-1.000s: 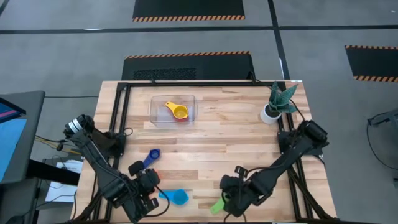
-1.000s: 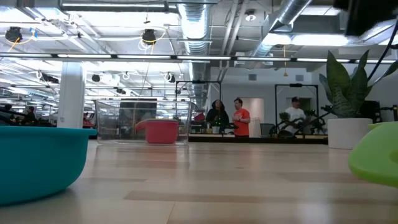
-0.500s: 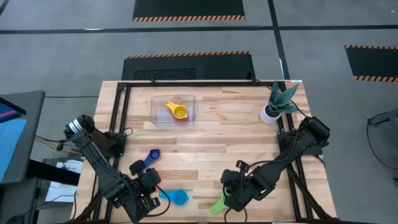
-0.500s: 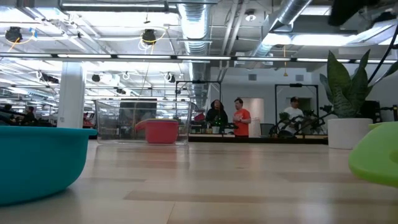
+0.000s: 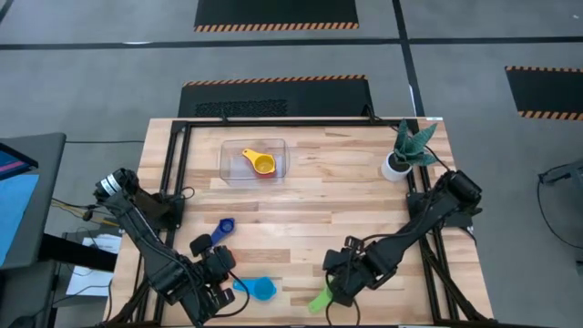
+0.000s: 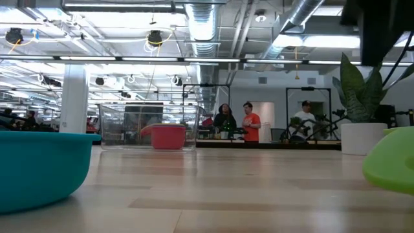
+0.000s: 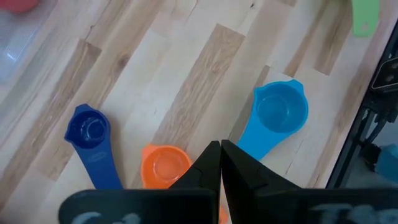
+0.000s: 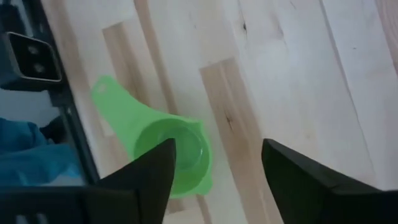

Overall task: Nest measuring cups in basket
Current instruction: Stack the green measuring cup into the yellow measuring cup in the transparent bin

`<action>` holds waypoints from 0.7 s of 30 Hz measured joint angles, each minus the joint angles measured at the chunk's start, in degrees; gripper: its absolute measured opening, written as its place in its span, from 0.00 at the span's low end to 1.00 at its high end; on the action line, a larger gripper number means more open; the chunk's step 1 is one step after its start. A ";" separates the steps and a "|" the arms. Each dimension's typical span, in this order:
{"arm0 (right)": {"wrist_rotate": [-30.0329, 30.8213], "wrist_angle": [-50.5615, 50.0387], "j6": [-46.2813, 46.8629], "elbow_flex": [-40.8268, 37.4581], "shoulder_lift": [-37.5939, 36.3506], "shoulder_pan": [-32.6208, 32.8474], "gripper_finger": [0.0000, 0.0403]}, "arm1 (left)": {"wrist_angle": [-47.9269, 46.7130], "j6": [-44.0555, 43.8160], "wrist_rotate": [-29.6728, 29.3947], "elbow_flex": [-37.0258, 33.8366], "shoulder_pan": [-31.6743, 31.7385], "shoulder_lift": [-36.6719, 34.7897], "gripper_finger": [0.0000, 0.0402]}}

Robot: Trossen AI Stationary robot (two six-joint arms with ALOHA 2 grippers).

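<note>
The clear basket point(image 5: 253, 159) stands at the far middle of the table and holds a yellow cup point(image 5: 262, 164) in a red cup point(image 6: 167, 137). A blue cup point(image 5: 221, 230), an orange cup point(image 7: 165, 168) and a light blue cup point(image 5: 260, 288) lie on the table at the near left. My left gripper point(image 7: 220, 155) hangs shut over them, beside the orange cup. A green cup point(image 8: 168, 149) lies bowl up near the front edge. My right gripper point(image 8: 217, 168) hovers open above it, one finger point(image 8: 149, 171) over the bowl's rim.
A white pot with a plant point(image 5: 401, 159) stands at the far right corner. The black frame rails point(image 5: 178, 164) run along the table's edges. Bare wood point(image 5: 328, 210) lies between the basket and the near cups. People stand far off in the room point(image 6: 236, 122).
My right arm has shifted slightly over the green cup, which has stayed where it lay on the table.
</note>
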 joint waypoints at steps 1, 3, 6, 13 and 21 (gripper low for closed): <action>0.00 0.14 0.01 -0.77 0.02 -0.13 0.67 | 0.01 -0.01 -0.26 0.00 0.00 0.00 0.00; 0.04 0.33 0.02 -1.94 0.06 -0.34 0.67 | 0.01 -0.02 -0.97 0.00 0.00 0.00 0.00; 0.22 0.61 -0.02 -3.33 0.04 -0.77 0.67 | -0.01 -0.01 -1.78 0.00 0.00 0.00 0.00; 0.09 6.72 -5.80 -6.10 0.06 -0.76 0.67 | -0.01 -0.01 -2.75 0.00 0.00 -0.02 0.00; -1.62 12.10 -9.05 -9.07 0.06 -0.76 0.67 | -0.01 0.08 -2.75 0.00 0.00 -0.03 0.00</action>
